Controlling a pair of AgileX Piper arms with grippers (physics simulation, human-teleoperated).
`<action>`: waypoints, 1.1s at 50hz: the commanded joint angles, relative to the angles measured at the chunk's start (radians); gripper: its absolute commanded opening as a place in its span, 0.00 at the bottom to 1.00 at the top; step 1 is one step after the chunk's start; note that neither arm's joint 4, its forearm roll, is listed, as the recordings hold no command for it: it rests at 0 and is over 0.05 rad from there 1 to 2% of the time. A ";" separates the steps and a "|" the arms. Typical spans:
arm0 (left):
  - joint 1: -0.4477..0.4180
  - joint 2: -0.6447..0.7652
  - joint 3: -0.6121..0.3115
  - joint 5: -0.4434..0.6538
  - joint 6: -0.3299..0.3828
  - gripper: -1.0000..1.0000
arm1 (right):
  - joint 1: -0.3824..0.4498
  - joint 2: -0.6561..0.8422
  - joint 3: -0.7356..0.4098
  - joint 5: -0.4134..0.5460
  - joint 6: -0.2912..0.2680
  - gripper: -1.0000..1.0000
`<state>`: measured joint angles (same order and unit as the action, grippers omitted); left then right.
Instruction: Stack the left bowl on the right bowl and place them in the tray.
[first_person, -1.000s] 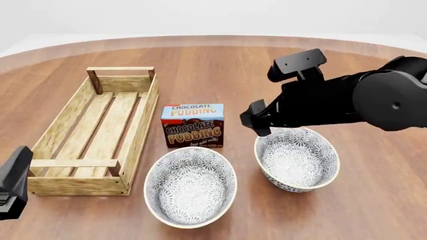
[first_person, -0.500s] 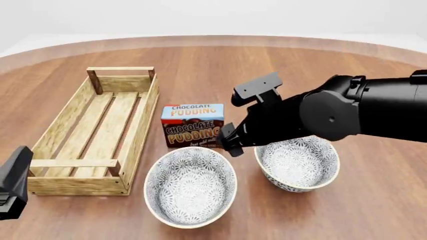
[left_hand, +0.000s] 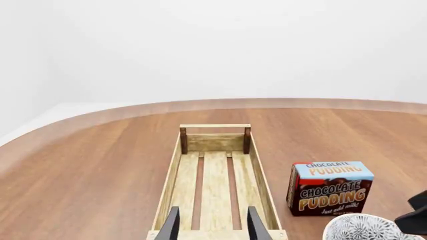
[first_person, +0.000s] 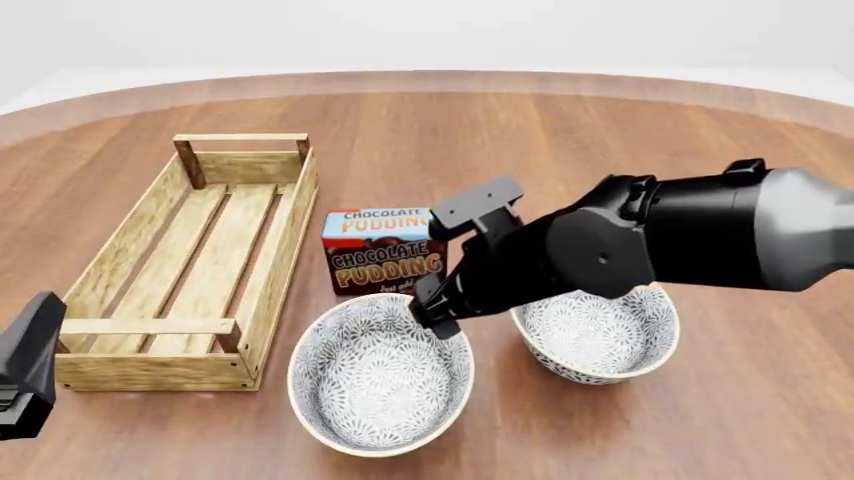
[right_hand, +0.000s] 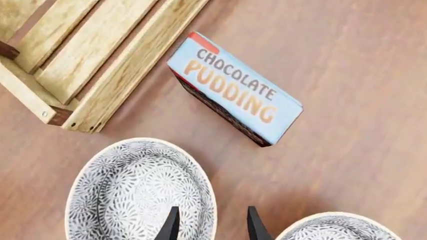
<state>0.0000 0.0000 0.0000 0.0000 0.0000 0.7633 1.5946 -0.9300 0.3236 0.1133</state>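
Brown wood grain covers the bench (first_person: 561, 130), which curves away to a pale rim under a plain white backdrop. On its left side lies the tray (first_person: 274, 265), a long crate of light slats with a bar handle at each end, nothing inside it. Just right of the tray stands the chocolate pudding box (first_person: 374, 245), upright, label facing the camera. In front of the box sit 2 flower-patterned bowls, side by side and apart: the left bowl (first_person: 367, 385) near the tray's front corner, the right bowl (first_person: 601, 335) partly hidden by the right arm (first_person: 667, 245).

That arm reaches across from the right, and the right pincer (right_hand: 211, 227) hangs over the right-hand rim of the left bowl, its 2 fingers spread with the cream rim between them, gripping nothing. The left pincer (left_hand: 211, 225) waits at the bench's near left edge, pointed along the tray, fingers likewise parted and empty.
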 joint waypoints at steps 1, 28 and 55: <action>0.000 0.000 0.000 0.000 0.000 1.00 | -0.002 0.037 0.001 -0.020 0.004 1.00; 0.000 0.000 0.000 0.000 0.000 1.00 | 0.050 0.135 0.018 -0.094 0.055 1.00; 0.000 0.000 0.000 0.000 0.000 1.00 | 0.058 0.161 0.030 -0.113 0.051 0.00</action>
<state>0.0000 0.0000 0.0000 0.0000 0.0000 0.8181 1.7491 -0.8981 0.2053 0.1790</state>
